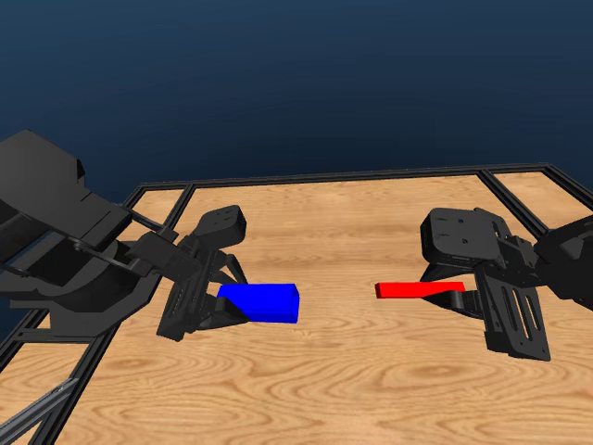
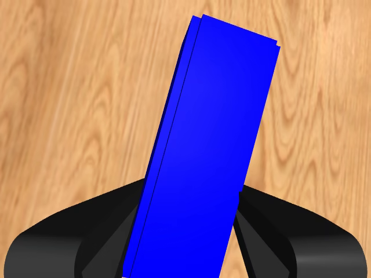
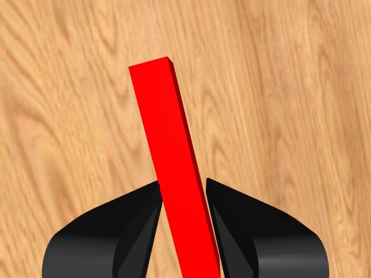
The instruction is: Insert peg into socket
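The blue socket (image 1: 264,302) is held above the wooden table at centre left, its free end pointing right. My left gripper (image 1: 222,301) is shut on its left part. In the left wrist view the socket (image 2: 203,156) fills the space between the two black jaws. The red peg (image 1: 417,290) hangs at centre right, pointing left toward the socket, with a gap of bare table between them. My right gripper (image 1: 460,295) is shut on its right end. In the right wrist view the peg (image 3: 174,168) runs up from between the jaws, slightly tilted.
A black frame (image 1: 334,175) borders the wooden table (image 1: 315,380) along its far and side edges. The left arm's bulky base (image 1: 56,250) fills the left side, and the right arm's body (image 1: 556,269) stands at the right edge.
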`<state>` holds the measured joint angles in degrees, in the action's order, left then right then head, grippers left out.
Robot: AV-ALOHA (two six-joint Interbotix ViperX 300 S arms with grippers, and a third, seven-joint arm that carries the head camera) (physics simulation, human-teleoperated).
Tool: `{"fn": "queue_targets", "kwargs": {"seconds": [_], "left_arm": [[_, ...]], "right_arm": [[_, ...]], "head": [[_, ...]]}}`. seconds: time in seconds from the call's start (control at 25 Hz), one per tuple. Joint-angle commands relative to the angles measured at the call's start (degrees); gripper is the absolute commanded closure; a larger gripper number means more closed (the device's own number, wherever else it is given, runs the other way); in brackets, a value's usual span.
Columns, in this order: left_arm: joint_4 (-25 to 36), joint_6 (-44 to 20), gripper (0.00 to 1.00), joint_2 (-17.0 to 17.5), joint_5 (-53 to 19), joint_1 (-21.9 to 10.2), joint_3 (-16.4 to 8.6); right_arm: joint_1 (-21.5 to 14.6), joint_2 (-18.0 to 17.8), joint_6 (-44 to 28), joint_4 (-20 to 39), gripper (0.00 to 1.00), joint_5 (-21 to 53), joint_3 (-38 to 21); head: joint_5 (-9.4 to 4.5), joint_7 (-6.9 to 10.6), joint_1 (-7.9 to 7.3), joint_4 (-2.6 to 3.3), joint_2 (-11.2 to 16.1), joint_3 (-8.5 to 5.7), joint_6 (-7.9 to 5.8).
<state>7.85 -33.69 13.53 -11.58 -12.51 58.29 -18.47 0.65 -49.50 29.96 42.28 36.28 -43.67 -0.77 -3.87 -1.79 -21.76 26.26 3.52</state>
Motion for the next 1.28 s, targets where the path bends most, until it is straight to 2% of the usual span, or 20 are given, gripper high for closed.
{"fn": "queue_targets", "kwargs": {"seconds": [0.04,0.2,0.24,0.36,0.44,0.52,0.64,0.72,0.88,0.96,1.08,1.16,1.28], "left_arm": [[1.2,-1.2,1.00,0.4,-0.6,-0.4,-1.8],[2.2,-1.6,1.00,0.7,-1.0,-0.5,-4.1],[2.6,-2.4,1.00,1.0,-1.3,-1.0,-3.4],[3.2,-2.0,1.00,-0.5,-1.5,-0.7,-4.5],[3.5,-2.3,1.00,-0.2,-1.3,-0.7,-5.4],[3.8,-1.9,1.00,-1.3,-1.8,-0.6,-5.5],[3.7,-2.1,1.00,-1.9,-1.9,-0.4,-5.4],[3.5,-1.9,1.00,-1.9,-1.2,-0.3,-6.2],[3.4,-1.6,1.00,-2.7,0.6,0.1,-5.4],[2.8,-1.0,1.00,-3.1,0.1,0.2,-6.0],[2.9,-0.5,1.00,-3.6,0.3,-0.4,-6.2],[2.4,-0.5,1.00,-3.4,0.2,-0.2,-7.0],[2.3,-0.6,1.00,-3.5,0.0,-0.5,-6.5]], "right_arm": [[1.7,-1.4,4.9,-1.3,1.00,-1.7,-4.6],[2.8,-3.3,8.2,-2.7,1.00,-2.7,-6.4],[2.9,-3.2,9.2,-3.3,1.00,-3.2,-7.1],[3.6,-4.9,12.2,-4.4,1.00,-3.4,-8.4],[3.6,-4.7,11.7,-3.9,1.00,-3.7,-9.3],[4.5,-5.5,15.5,-6.0,1.00,-4.8,-10.2],[4.3,-5.9,16.9,-6.5,1.00,-5.2,-12.2],[4.7,-6.8,17.6,-7.2,1.00,-6.5,-12.6],[4.5,-8.0,19.3,-7.7,1.00,-7.3,-14.9],[4.9,-9.2,20.4,-8.3,1.00,-8.7,-16.0],[5.5,-12.1,22.2,-9.4,1.00,-10.2,-17.8],[6.3,-12.8,24.2,-10.3,1.00,-11.7,-19.1],[7.4,-14.3,26.0,-11.1,1.00,-12.8,-20.2]], "head": [[0.21,0.35,-0.15,0.04,-0.5,-0.40,-0.11],[0.04,0.48,-0.33,0.05,-0.6,-0.24,-0.32],[0.03,0.53,-0.34,0.05,-0.6,-0.22,-0.33],[-0.02,0.66,-0.26,0.11,-0.6,-0.21,-0.48],[-0.06,0.66,-0.18,0.14,-0.5,-0.20,-0.55],[-0.18,0.53,-0.15,0.12,-0.5,-0.19,-0.45],[-0.29,0.60,0.13,0.18,-0.5,-0.15,-0.40],[-0.28,0.44,0.23,0.20,-0.5,-0.15,-0.42],[-0.36,0.39,0.47,0.26,-0.4,-0.17,-0.46],[-0.39,0.50,0.58,0.31,-0.3,-0.22,-0.52],[-0.47,0.30,0.40,0.26,-0.3,-0.18,-0.59],[-0.66,0.11,0.12,0.19,-0.3,-0.16,-0.63],[-0.72,0.18,-0.28,0.13,-0.3,-0.18,-0.81]]}}
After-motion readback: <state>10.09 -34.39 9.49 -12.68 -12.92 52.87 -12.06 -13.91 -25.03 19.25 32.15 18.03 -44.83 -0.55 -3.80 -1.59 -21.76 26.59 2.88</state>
